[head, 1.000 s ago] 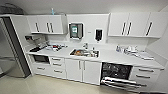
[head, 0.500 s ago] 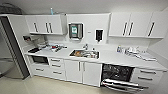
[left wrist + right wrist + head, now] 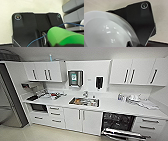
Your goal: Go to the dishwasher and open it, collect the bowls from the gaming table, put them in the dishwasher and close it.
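The dishwasher [image 3: 117,121] stands under the counter at the right of the kitchen row, its steel door [image 3: 123,133] folded down and the dark inside with racks showing. A bright green bowl [image 3: 62,36] sits close to the left wrist camera over the pale floor, and my left gripper [image 3: 60,45] is shut on it. A white bowl [image 3: 107,31] sits close to the right wrist camera, with my right gripper [image 3: 129,44] shut on its rim. The gaming table is out of view.
A white counter [image 3: 112,105] with a sink [image 3: 84,101] runs along the wall, with dishes at its right end [image 3: 135,99]. White cabinets [image 3: 82,122] stand left of the dishwasher, drawers [image 3: 149,125] to its right. A steel fridge [image 3: 10,104] stands far left. Pale floor [image 3: 37,133] lies ahead.
The whole head picture has shifted slightly, so the camera has moved a little. Nothing in the kitchen itself has changed.
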